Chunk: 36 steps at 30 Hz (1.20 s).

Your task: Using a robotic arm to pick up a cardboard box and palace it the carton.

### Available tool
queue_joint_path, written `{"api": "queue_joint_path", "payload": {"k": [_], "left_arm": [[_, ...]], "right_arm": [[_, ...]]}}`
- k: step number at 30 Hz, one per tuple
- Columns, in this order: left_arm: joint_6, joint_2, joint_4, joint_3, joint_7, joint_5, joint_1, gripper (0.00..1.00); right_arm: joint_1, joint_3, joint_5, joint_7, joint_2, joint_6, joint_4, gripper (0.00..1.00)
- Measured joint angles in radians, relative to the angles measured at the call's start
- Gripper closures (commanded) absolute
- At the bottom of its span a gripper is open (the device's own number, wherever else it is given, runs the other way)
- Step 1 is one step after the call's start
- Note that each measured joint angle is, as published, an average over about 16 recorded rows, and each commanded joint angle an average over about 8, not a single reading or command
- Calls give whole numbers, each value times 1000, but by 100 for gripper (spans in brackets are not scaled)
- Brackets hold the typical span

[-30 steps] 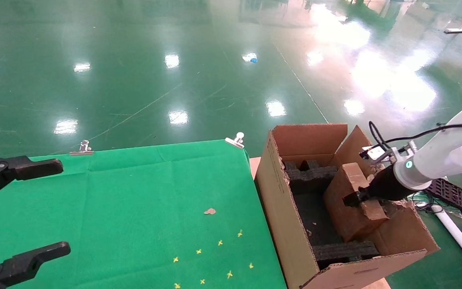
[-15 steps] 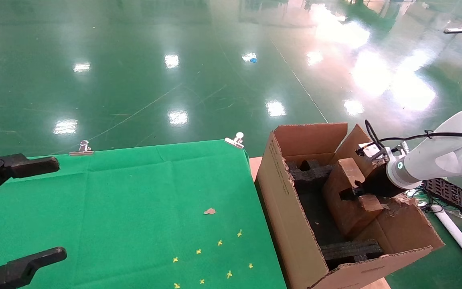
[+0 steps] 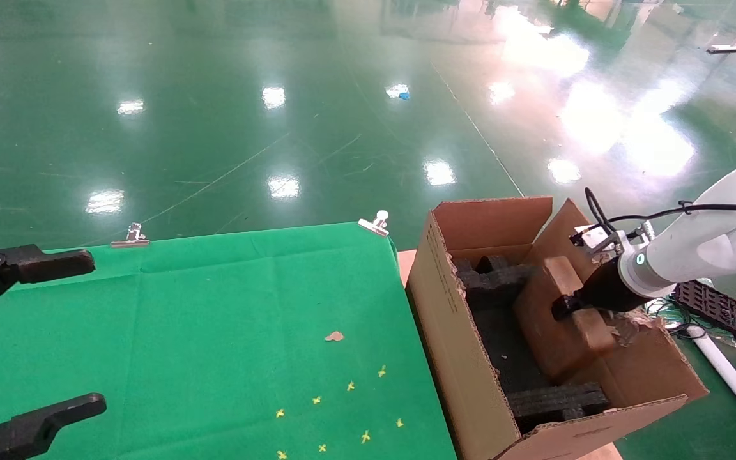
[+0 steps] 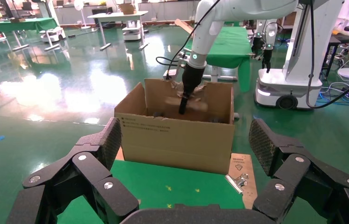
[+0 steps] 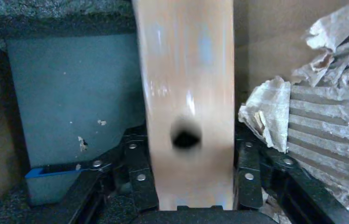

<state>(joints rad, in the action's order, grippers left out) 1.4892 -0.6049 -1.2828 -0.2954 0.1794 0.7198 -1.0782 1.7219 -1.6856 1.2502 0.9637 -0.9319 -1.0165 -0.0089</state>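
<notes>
Right now the robotic arm (image 3: 694,252) is reaching down into the carton (image 3: 451,358), and its right gripper (image 5: 189,179) is releasing the cardboard box (image 3: 559,319) from between both black fingers (image 5: 137,172), one along each long side. Inside the carton, the cardboard box is dropping upright along the wall farthest from the green cloth (image 3: 202,332), going down between the black foam inserts (image 3: 492,275) rather than lying flat among them.

The likeliest trouble, as I judge it, is that the box could go in crooked: a lower corner could catch on the foam at the carton's far end and leave it propped on edge. The torn flap (image 5: 303,112) beside the gripper is also crowding the fingers and may snag them as they spread. The glossy tape could let the box slip as well.

Outside the carton, over the cloth, the left gripper (image 4: 182,177) is hanging idle with its fingers spread wide.
</notes>
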Motion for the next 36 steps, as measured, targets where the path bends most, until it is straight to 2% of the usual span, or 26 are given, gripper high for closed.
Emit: {"api": "queue_joint_path", "payload": {"k": [6,11,26,31,36], "left_arm": [[0,0,0,0,0,0,0,0],[0,0,0,-1,0,0,0,0],[-1,1,0,-1,-1,-1,0,0],[-1,1,0,-2,-1,-1,0,0],[-1,1,0,-2,-1,-1,0,0]], "right_arm": [[29,-4,6,2,-1,-18,2,0],[90,-8,11,-10,-1,-51,11,0],[454,-11,20,-138,20,-250,52,0],[533,-2,11,-177,30,-266,55,0],[558,15,-5,-202,39,-256,60,0]]}}
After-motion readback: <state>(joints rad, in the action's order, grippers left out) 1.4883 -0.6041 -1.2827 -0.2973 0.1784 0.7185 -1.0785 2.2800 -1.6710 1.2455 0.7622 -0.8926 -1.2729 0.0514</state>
